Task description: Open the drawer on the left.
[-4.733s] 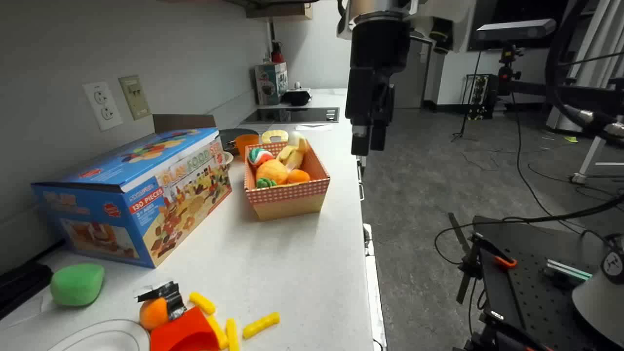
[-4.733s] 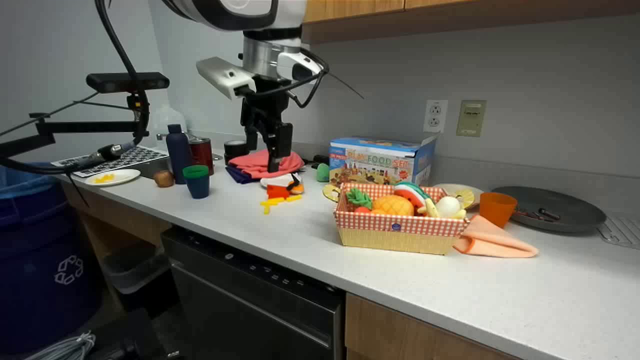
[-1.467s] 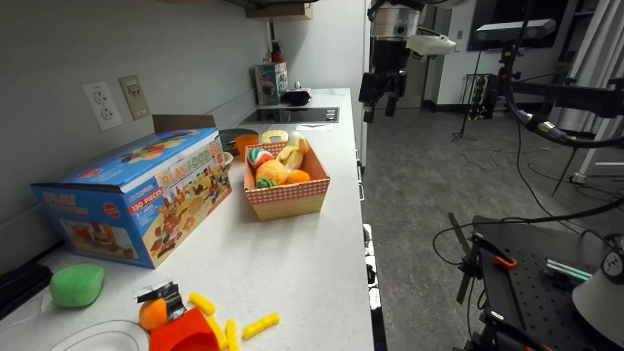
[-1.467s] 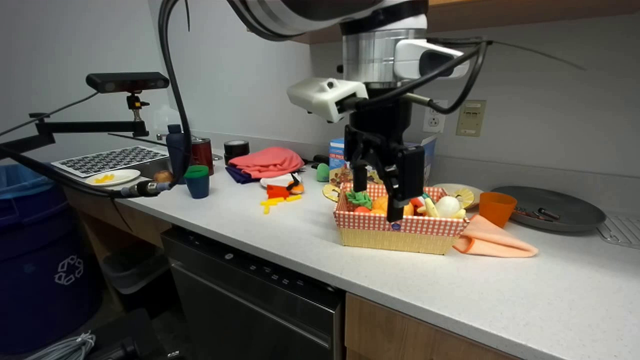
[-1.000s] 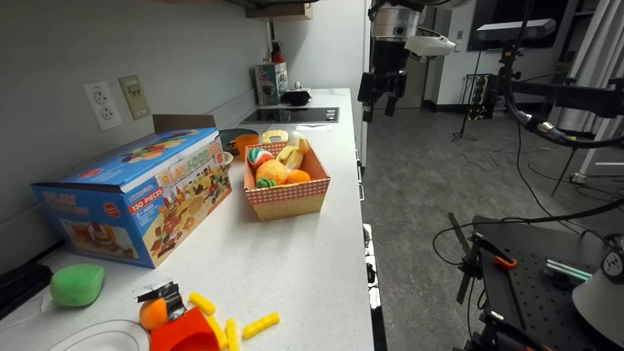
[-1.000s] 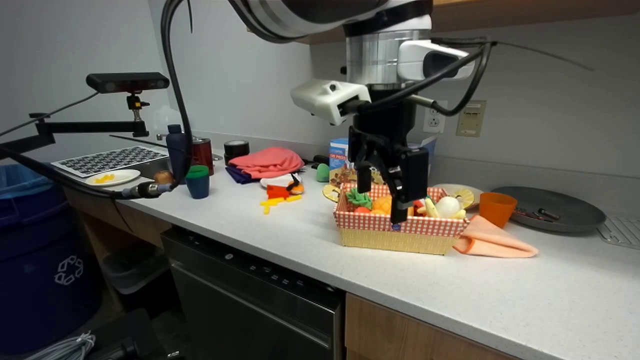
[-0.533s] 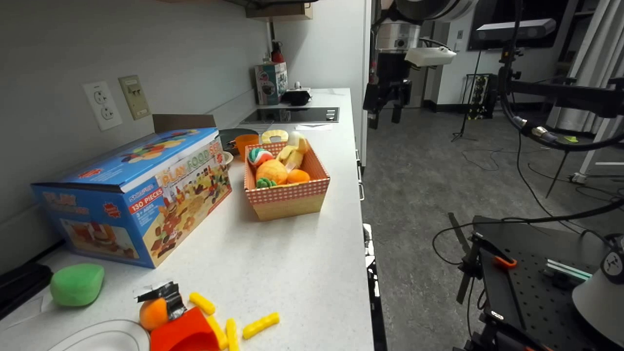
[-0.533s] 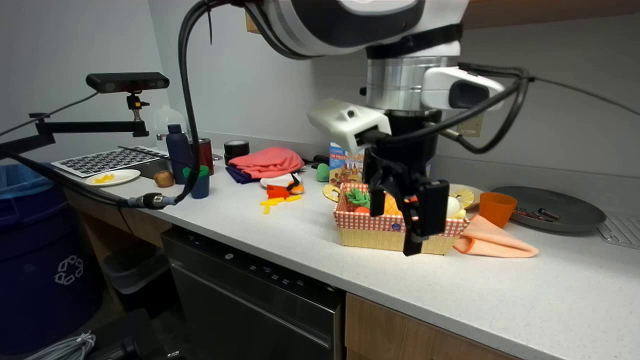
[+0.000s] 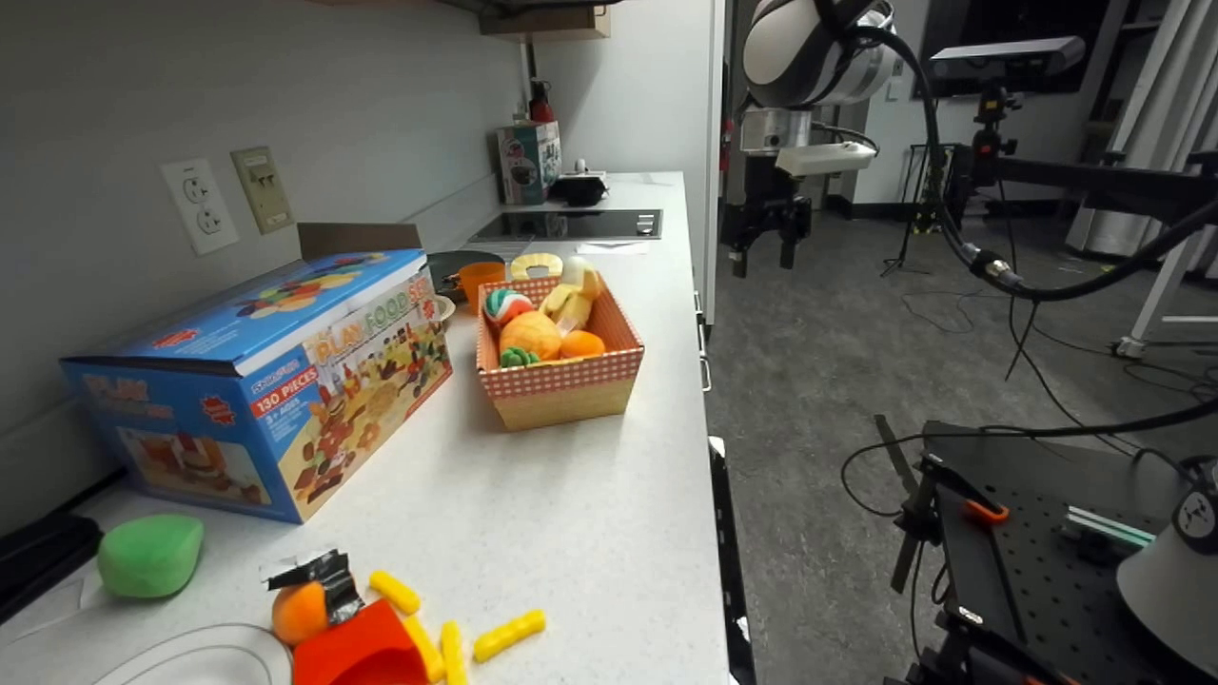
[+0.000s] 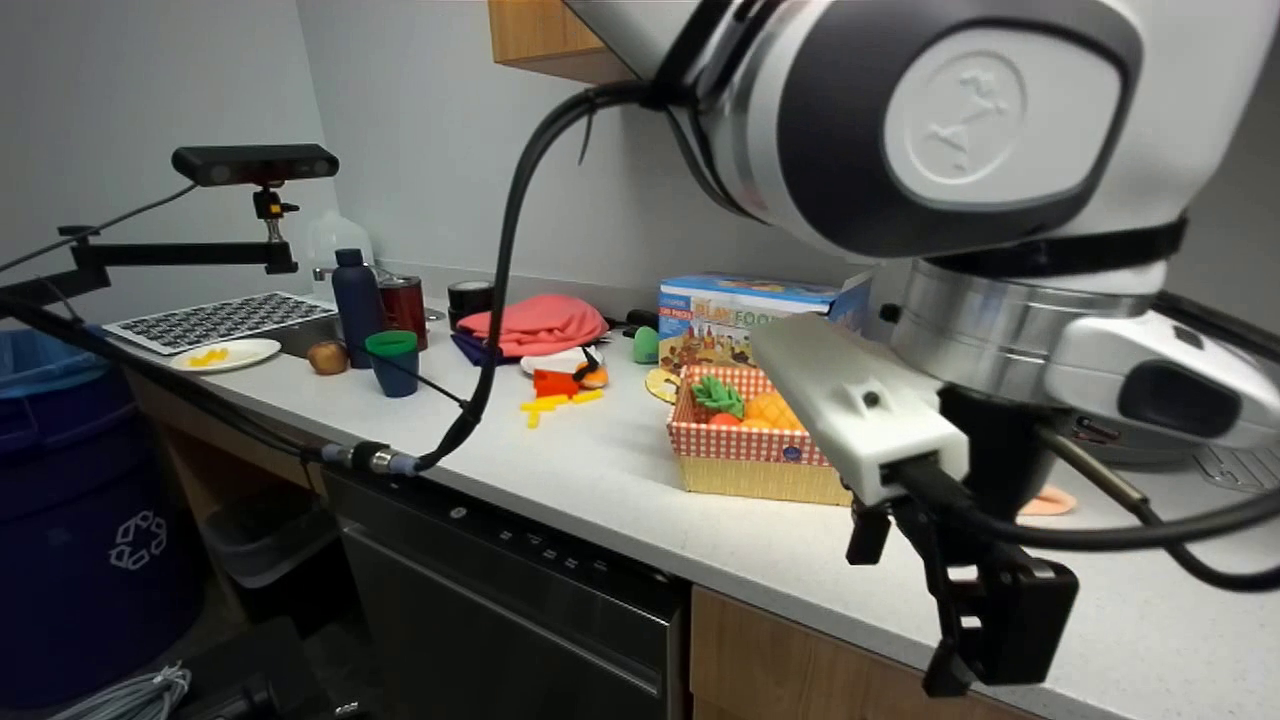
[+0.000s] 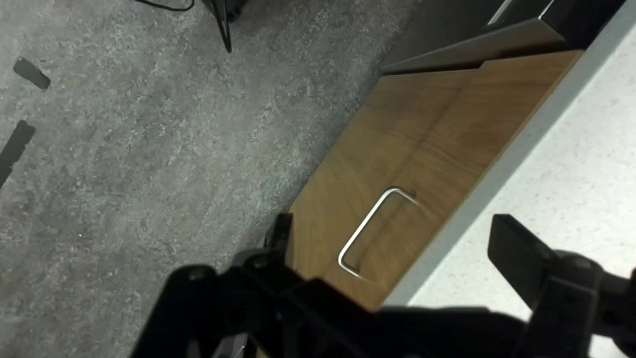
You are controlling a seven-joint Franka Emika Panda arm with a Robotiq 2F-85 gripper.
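Wood fronts the drawer (image 11: 464, 144), probably the one meant, closed beneath the pale speckled desk (image 9: 590, 514). Released and holding nothing, the end effector (image 10: 905, 610) hangs nearby, its fingers (image 11: 516, 256) spread, presumably to straddle the metal handle (image 11: 365, 224). A basket (image 9: 566, 407) of toy fruit (image 9: 531, 337) stands on the desk; grey floor (image 9: 809, 476) runs alongside.

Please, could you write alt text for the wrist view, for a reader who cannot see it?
A metal handle on a wooden drawer front, beneath a pale countertop. The open gripper juts in from the bottom; grey floor fills the upper left.
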